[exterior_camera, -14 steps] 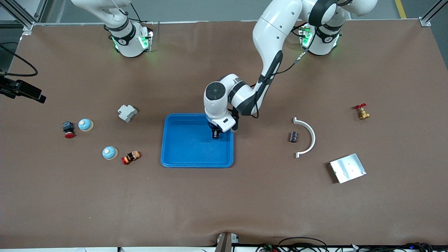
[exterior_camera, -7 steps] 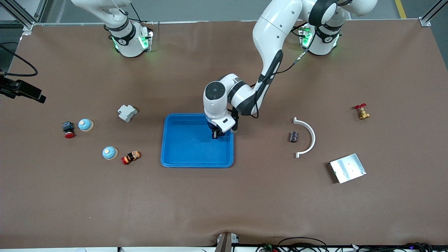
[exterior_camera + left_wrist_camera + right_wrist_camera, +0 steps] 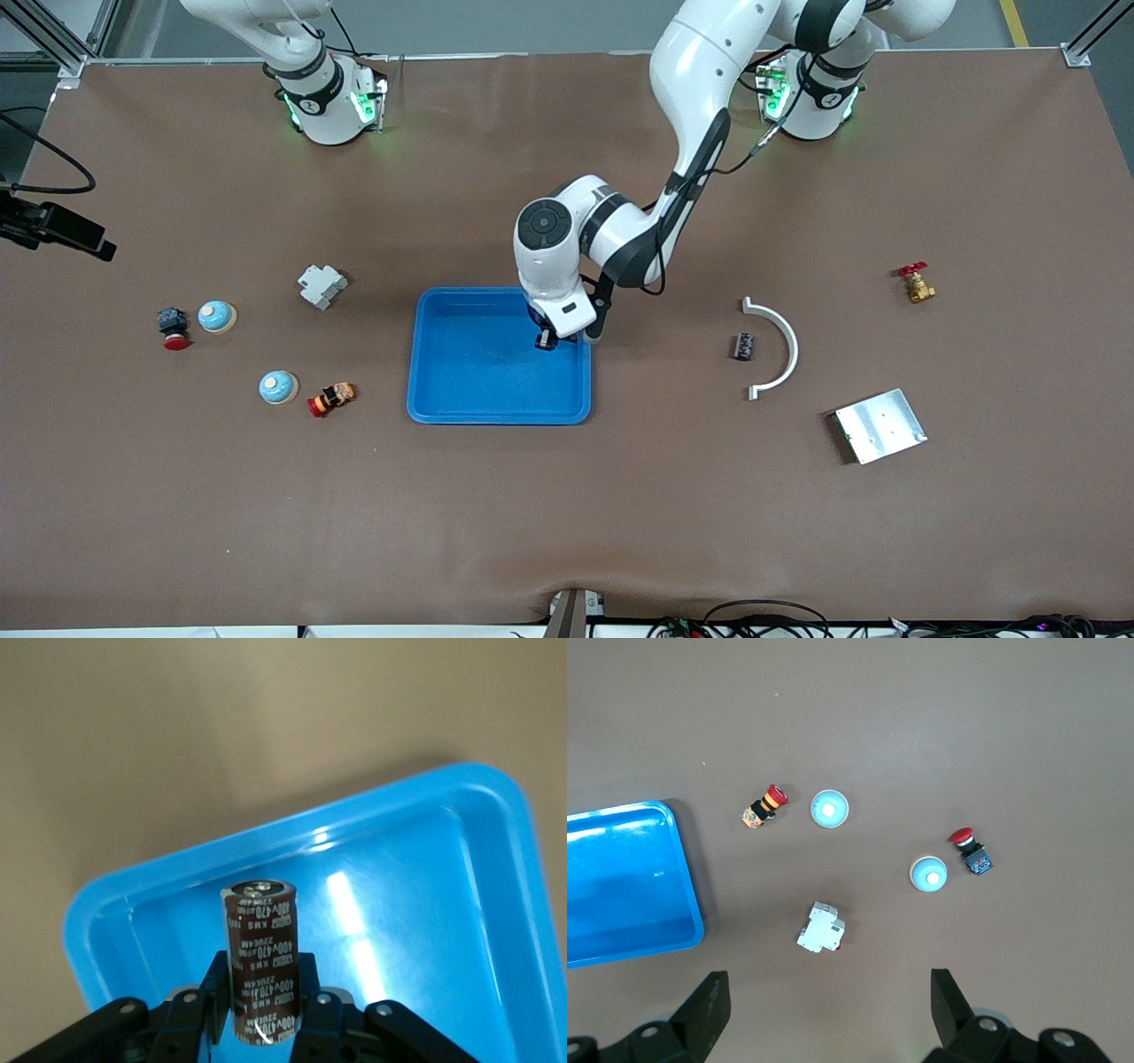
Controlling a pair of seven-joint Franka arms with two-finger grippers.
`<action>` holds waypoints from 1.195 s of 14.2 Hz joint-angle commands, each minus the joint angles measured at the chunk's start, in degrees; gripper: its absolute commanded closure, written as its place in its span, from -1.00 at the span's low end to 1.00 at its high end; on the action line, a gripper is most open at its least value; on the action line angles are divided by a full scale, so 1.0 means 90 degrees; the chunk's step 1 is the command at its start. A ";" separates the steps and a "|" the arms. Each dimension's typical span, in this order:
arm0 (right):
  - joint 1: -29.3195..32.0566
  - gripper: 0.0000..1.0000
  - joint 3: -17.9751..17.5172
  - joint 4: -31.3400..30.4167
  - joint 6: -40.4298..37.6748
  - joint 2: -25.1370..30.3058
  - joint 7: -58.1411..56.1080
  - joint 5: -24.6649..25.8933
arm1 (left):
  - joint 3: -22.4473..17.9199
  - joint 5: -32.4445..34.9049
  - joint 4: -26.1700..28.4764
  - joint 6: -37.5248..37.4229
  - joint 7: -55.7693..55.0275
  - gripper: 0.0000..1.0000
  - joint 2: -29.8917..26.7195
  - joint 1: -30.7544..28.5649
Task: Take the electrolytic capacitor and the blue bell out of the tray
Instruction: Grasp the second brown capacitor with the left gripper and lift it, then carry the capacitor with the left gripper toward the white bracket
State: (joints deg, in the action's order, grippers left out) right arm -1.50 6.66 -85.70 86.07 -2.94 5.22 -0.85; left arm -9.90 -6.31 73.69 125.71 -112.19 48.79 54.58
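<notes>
Front view: the left gripper [image 3: 547, 341] is over the blue tray [image 3: 461, 403], above the tray's corner at about 2 o'clock from its middle, pinching a dark capacitor [image 3: 545, 339]. Two blue bells lie toward the right arm's end of the table: one bell [image 3: 216, 315] just beside a red button [image 3: 174, 328], the other bell [image 3: 278, 386] at about 5 o'clock from it, near a second button [image 3: 330, 399]. A grey breaker [image 3: 322, 286] lies at about 10 o'clock from the tray. The right arm waits; its gripper is seen at the left edge.

Left wrist view: the fingers [image 3: 213, 992] clamp the capacitor [image 3: 260, 957] upright by its lower end, over the tray's [image 3: 478, 930] floor.

Right wrist view: the right gripper [image 3: 829, 1005] is spread wide and holds nothing, high over the breaker [image 3: 821, 928], with both bells [image 3: 829, 808] [image 3: 928, 873] on the table below.
</notes>
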 commanded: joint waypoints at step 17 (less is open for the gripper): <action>0.0050 -1.00 -0.0037 0.0099 -0.0090 -0.0025 -0.0014 -0.0013 | 0.0045 -0.0071 0.1964 -0.0443 0.3721 1.00 -0.1629 -0.0536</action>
State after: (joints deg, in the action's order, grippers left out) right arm -1.50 6.65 -85.70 86.06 -2.94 5.22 -0.85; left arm -9.90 -6.31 81.14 121.47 -85.65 42.37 50.84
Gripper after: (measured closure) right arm 0.000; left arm 0.661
